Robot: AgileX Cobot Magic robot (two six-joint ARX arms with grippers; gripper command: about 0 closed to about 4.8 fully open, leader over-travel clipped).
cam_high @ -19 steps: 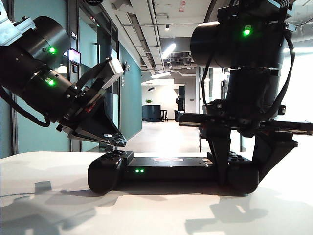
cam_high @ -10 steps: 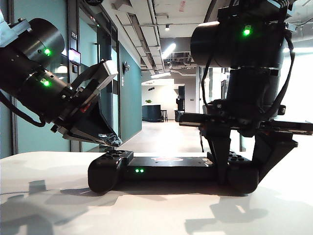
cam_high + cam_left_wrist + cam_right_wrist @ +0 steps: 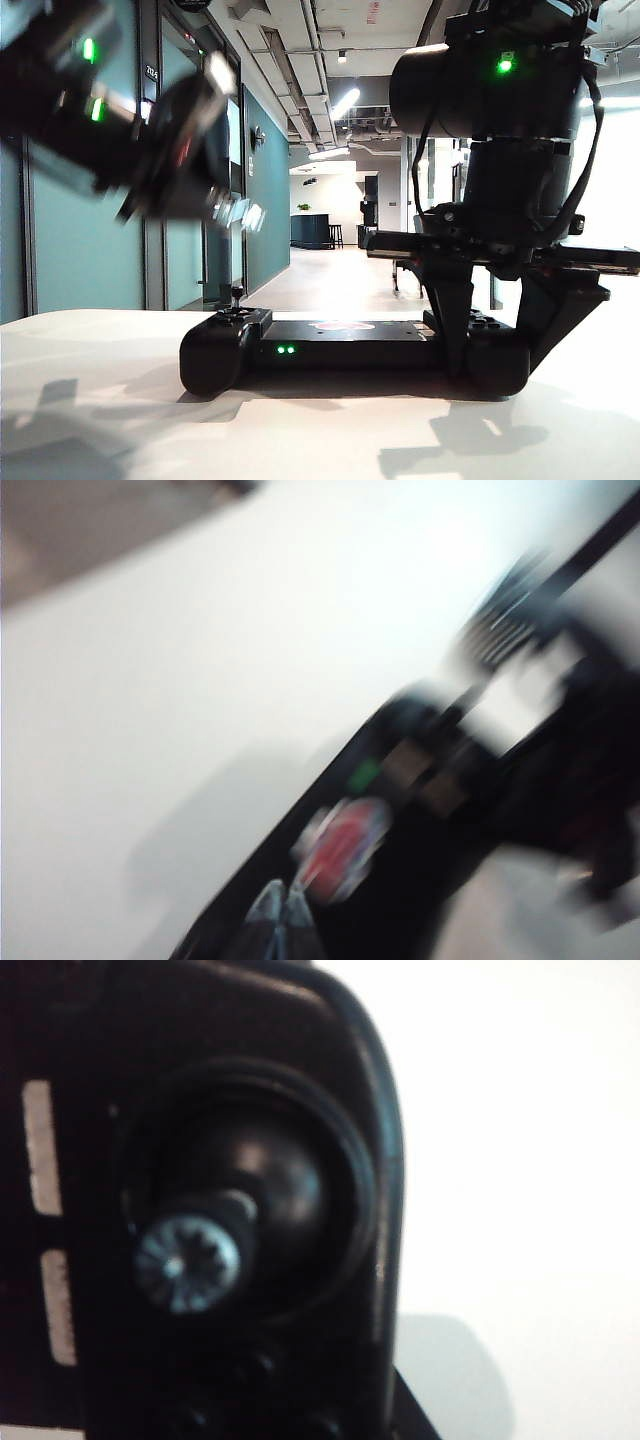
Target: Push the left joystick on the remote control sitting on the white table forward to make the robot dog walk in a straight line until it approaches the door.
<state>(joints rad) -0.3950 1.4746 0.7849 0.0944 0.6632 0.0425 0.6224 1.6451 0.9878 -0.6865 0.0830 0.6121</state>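
The white bench [image 3: 90, 380] carries the black remote control [image 3: 350, 352] in its middle. The right pincer [image 3: 490, 330] straddles the remote's right end, jaws clamped on its sides. The blurred left pincer [image 3: 240, 212] hangs above the left joystick [image 3: 237, 297], not touching; it is fully shut.

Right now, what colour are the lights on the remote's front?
Green: two small lights on the black remote; exterior view.

No legible text in any view. Door plate [image 3: 151, 73] on the corridor wall carries small chars, possibly digits, too small to read. Red-white logo [image 3: 342, 325] on remote control [image 3: 350, 350]: blurred, unreadable.
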